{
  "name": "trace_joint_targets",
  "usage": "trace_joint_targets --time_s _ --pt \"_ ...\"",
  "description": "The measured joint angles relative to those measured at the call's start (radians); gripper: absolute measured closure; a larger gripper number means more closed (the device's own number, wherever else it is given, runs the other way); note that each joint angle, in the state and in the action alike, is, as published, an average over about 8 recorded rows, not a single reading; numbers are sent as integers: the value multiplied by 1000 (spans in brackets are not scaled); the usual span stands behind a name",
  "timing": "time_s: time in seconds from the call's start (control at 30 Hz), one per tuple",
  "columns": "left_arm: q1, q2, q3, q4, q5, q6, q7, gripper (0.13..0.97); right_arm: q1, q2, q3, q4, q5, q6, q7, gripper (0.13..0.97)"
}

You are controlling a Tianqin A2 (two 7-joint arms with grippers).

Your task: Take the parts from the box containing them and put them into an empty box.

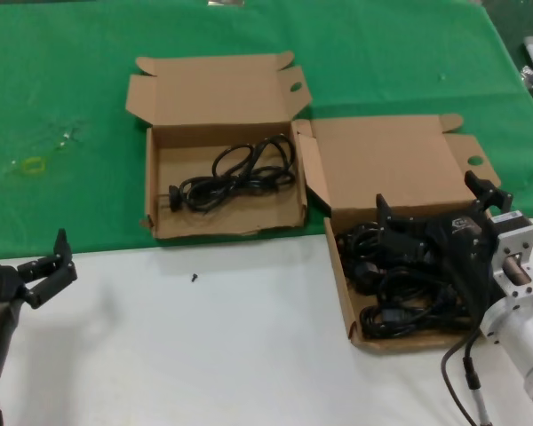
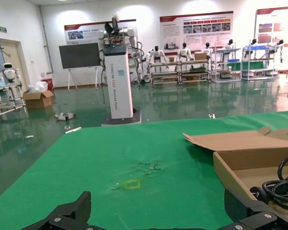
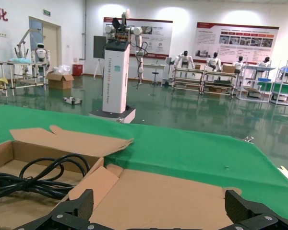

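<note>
The box containing the parts (image 1: 341,286) lies open at the right, with several black cables (image 1: 400,306) piled in it. My right gripper (image 1: 426,193) hovers over this box with its jaws open and empty; its wrist view looks across the box's flat lid (image 3: 182,196). The other box (image 1: 222,226) lies open at the back left on the green cloth and holds one coiled black cable (image 1: 235,177), also seen in the right wrist view (image 3: 33,179). My left gripper (image 1: 44,257) is open and empty, low at the left over the white table.
The green cloth (image 1: 80,80) covers the back of the table and the white surface (image 1: 204,355) the front. A small black piece (image 1: 194,277) lies on the white part. A yellow mark (image 1: 33,164) is on the cloth at far left.
</note>
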Motion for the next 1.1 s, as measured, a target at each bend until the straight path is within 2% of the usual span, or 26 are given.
trace_joint_targets --time_s 1.1 --pt "0 0 0 0 0 0 0 132 0 0 0 0 0 0 0 129"
